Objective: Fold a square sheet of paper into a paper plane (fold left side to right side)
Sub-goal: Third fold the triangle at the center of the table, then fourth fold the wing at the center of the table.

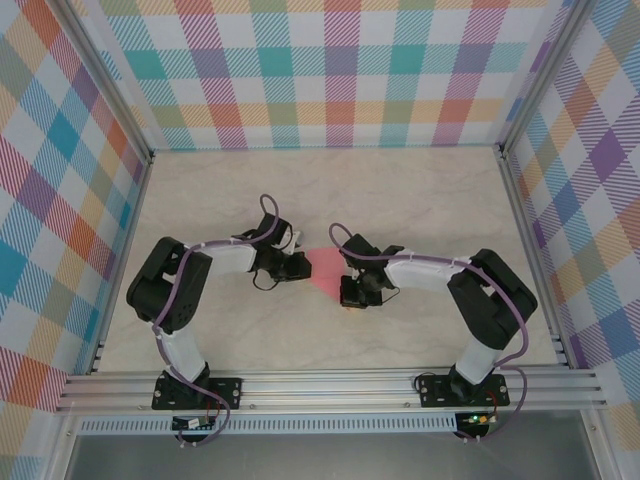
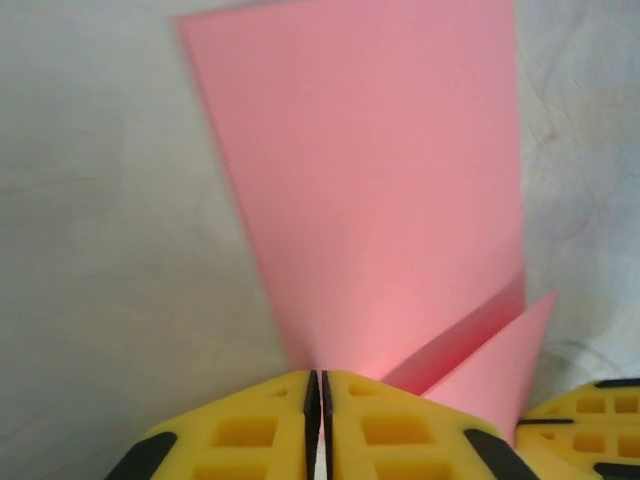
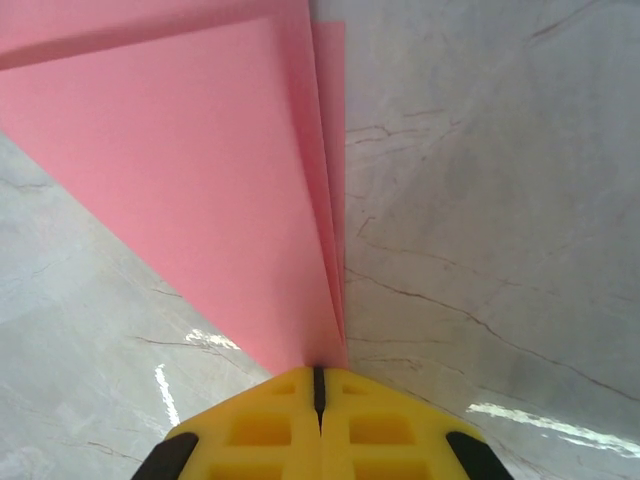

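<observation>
The salmon-pink paper (image 1: 325, 268) lies at the middle of the table (image 1: 400, 190), between the two arms, and is folded into a tapering, layered shape. In the top view it appears as a small pink wedge. In the left wrist view the paper (image 2: 380, 190) widens away from the camera, and a second folded flap stands at its lower right with a pointed tip. In the right wrist view the paper (image 3: 190, 170) shows several stacked layers whose edges run together toward the fingers. The left gripper (image 1: 299, 266) is at the left end of the paper; in its own wrist view the yellow fingers (image 2: 255, 430) are slightly parted, with the narrow end of the paper at the gap. The right gripper (image 1: 352, 290) is at the lower right corner of the wedge; its yellow fingers (image 3: 390, 430) are closed, with the converging layers pinched between them. Yellow finger parts of a second gripper appear at the lower right corner of the left wrist view, just beside the pointed flap. The table surface is pale with marble-like veins. Plaid panels (image 1: 330, 70) on an aluminium frame (image 1: 330, 385) enclose the workspace.
</observation>
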### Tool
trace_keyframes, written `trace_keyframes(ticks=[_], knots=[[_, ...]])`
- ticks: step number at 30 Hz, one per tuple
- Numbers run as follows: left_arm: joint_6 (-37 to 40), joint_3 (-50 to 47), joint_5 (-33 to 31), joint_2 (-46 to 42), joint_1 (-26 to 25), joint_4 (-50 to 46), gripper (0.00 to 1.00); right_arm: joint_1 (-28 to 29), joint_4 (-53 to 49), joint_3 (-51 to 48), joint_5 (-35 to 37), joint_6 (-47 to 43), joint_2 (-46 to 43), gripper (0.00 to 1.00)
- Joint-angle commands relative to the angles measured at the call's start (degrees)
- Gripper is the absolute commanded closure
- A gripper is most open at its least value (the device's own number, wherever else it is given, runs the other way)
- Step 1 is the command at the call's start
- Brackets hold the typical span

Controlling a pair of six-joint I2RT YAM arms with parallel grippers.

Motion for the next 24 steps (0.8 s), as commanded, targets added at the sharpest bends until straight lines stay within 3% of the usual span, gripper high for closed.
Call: trace_keyframes(ticks=[1, 6, 9, 13, 19, 22, 24], knots=[[2.01, 0.62, -6.14, -3.34, 2.70, -5.30, 0.81, 0.72, -4.91, -3.49, 1.88, -1.64, 3.90, 0.99], [-0.30, 0.01, -2.86, -8.78, 3.70, -5.20, 0.65, 0.74, -3.92, -2.66, 3.23, -3.95, -0.54, 0.96], [-6.22, -3.28, 1.24, -11.95, 3.62, -0.77, 0.56, 0.74, -3.67, -2.43, 5.82, -6.82, -5.31, 0.92], [-13.86, -5.46, 2.15, -12.04, 3.17, -0.13, 0.47, 0.79, -3.21, -3.58, 8.78, -11.62, -12.37, 0.72], [-19.21, -7.38, 3.97, -9.49, 0.35, 6.36, 0.44, 0.97, 0.75, -6.87, 11.30, -14.41, -18.75, 0.30], [-20.06, -6.97, 3.61, -8.65, -0.26, 7.04, 0.42, 0.97, 3.56, -6.63, 10.89, -16.69, -17.20, 0.22], [-20.09, -6.55, 3.67, -8.10, -0.60, 6.82, 0.42, 0.86, 3.53, -4.55, 10.74, -18.26, -13.97, 0.22]])
